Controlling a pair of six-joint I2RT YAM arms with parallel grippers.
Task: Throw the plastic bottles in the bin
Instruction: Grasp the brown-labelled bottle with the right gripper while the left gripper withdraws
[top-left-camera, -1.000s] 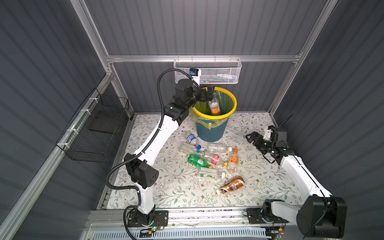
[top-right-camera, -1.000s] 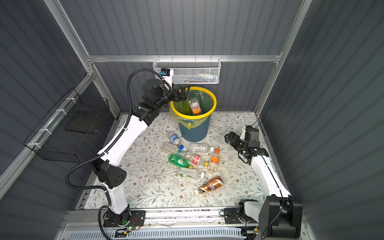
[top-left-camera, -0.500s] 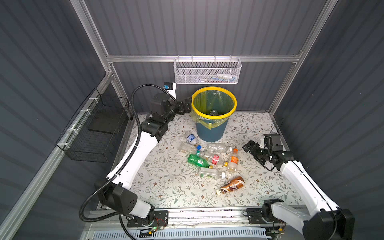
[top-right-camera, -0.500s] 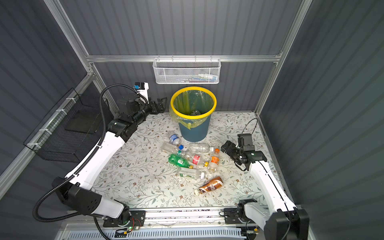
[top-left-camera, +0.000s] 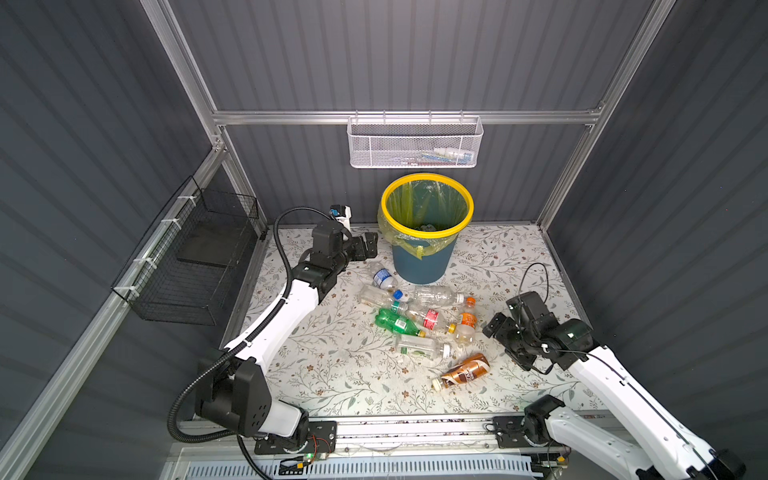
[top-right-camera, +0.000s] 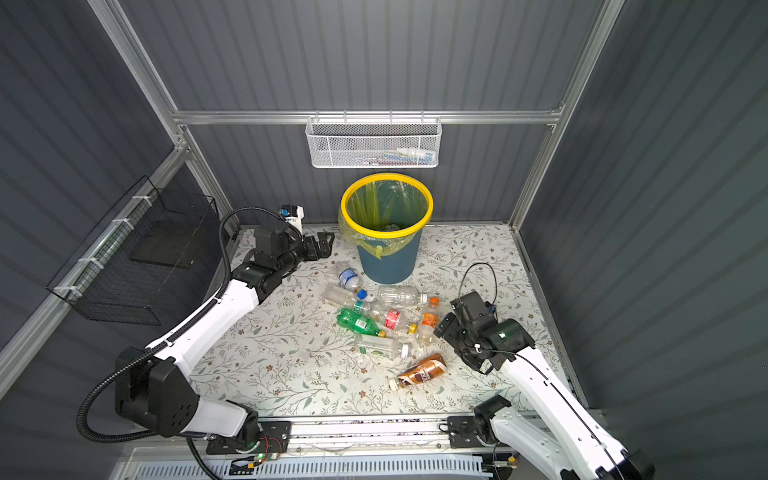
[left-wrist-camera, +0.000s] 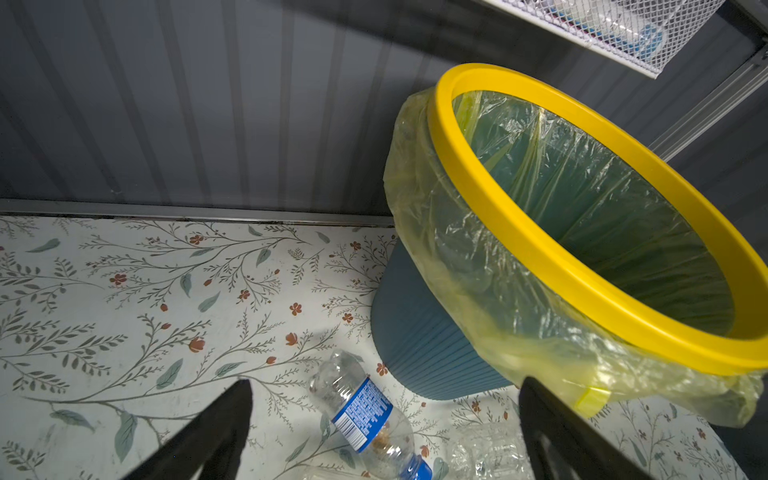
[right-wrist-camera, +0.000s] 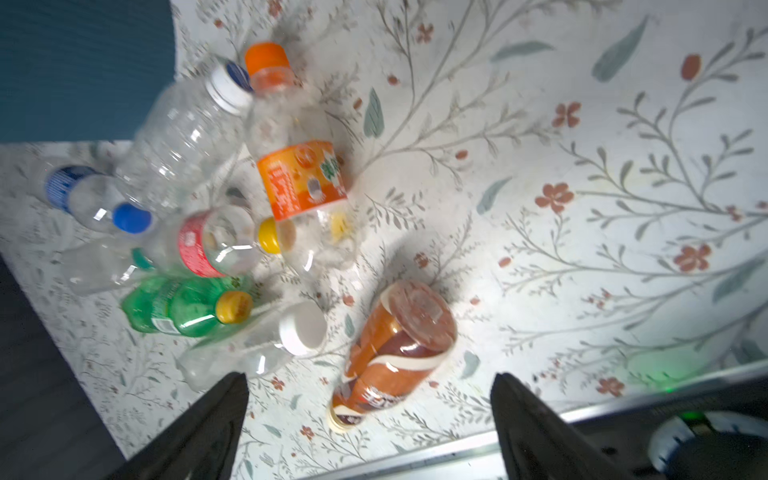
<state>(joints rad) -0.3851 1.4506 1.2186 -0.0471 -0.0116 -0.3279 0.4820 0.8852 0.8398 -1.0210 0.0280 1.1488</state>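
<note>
Right wrist view: right hand (right-wrist-camera: 370, 376) wide, empty, facing brown bottle (right-wrist-camera: 399, 340); I judge it light, slick, crushable; pinch mid-body. Left hand (left-wrist-camera: 385, 381) wide, empty.

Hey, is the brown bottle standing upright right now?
No, in a top view the brown bottle lies flat on its side.

Dark ribbed walls (top-left-camera: 415, 54), aluminium frame (top-left-camera: 291, 117), floral tabletop (top-left-camera: 332, 374); white mesh basket (top-left-camera: 395, 145) back, black wire basket (top-left-camera: 178, 286) left.
</note>
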